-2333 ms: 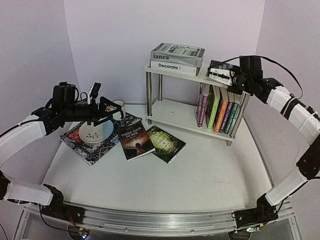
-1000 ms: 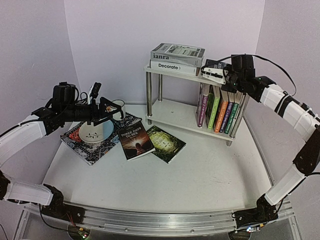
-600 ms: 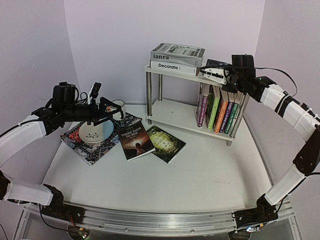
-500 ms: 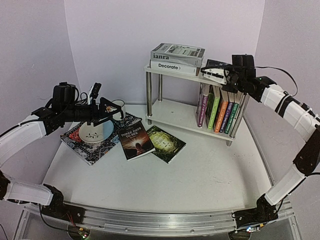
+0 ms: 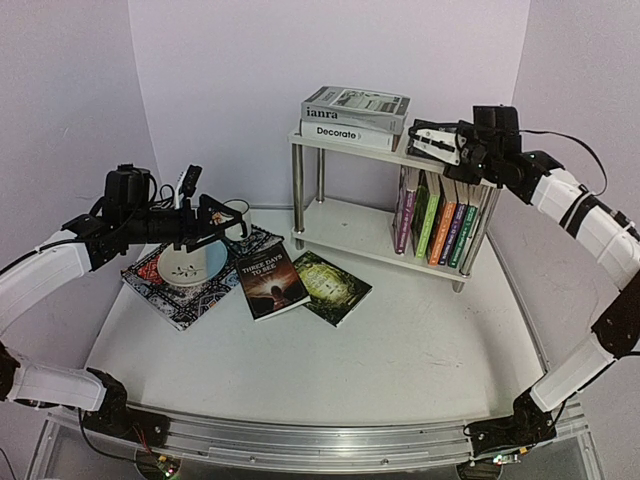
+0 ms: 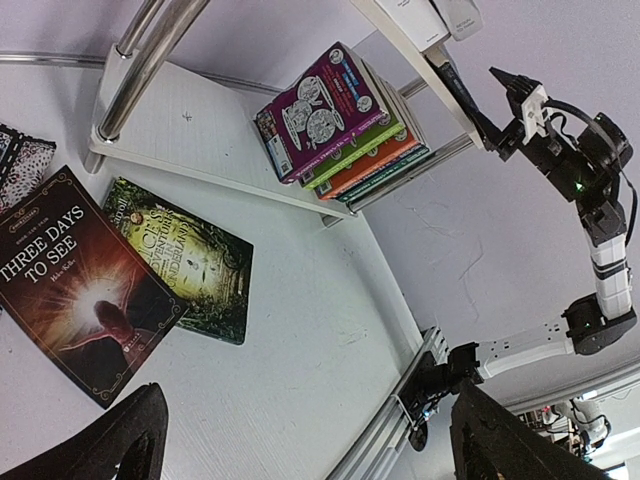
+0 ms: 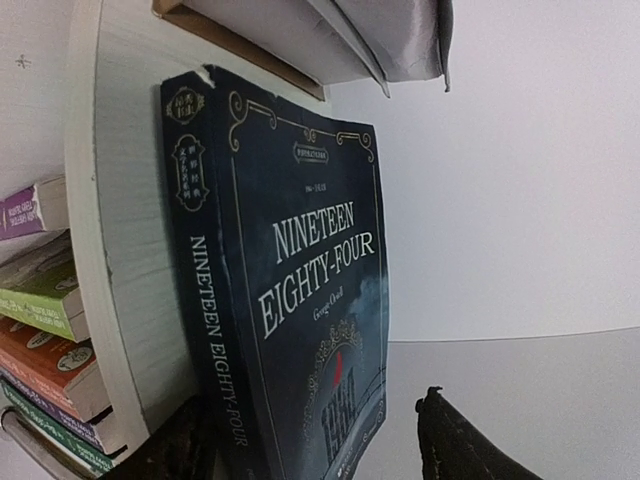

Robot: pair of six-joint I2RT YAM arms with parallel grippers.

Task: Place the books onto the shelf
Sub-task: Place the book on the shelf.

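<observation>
Standing upper right of the top view, the shelf (image 5: 345, 228) is carrying the dark novel (image 7: 300, 280) flat on its top board, long axis pointing into the right gripper (image 5: 420, 140), whose jaws are standing wide astride it, apparently clear of it. Three books (image 5: 270, 280) are lying lower left, nearer the left gripper (image 5: 208, 200), which is hanging wide open.
</observation>
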